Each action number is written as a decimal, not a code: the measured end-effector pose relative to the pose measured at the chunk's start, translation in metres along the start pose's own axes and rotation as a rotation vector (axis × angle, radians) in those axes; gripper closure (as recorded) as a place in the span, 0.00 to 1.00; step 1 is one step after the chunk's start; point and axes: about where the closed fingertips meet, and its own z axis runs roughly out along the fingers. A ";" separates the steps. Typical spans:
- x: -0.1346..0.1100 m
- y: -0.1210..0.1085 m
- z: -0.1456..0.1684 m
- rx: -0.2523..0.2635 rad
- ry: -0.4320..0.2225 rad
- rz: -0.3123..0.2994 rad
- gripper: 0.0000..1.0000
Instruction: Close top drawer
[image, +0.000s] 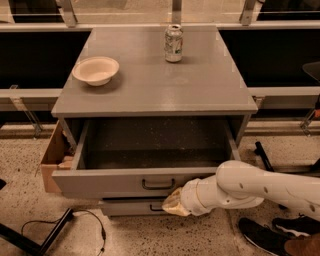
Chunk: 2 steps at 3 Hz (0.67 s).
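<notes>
The top drawer (115, 181) of the gray cabinet stands partly open, its speckled gray inside showing. Its flat gray front carries a small black bar handle (158, 184). My white arm (260, 189) reaches in from the right, low in the view. The gripper (172, 202) is at the arm's tan-covered tip, against the drawer front just below and right of the handle. A smaller drawer front (130, 207) with a like handle shows beneath it.
On the cabinet top (155, 85) sit a white bowl (96, 70) at the left and a soda can (173, 43) at the back. A cardboard box (52, 160) leans at the cabinet's left side. Cables and a black stand leg lie on the speckled floor; shoes show at bottom right.
</notes>
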 end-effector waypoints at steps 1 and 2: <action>0.001 -0.014 0.007 0.002 -0.006 -0.017 1.00; 0.001 -0.066 0.019 0.007 -0.015 -0.050 1.00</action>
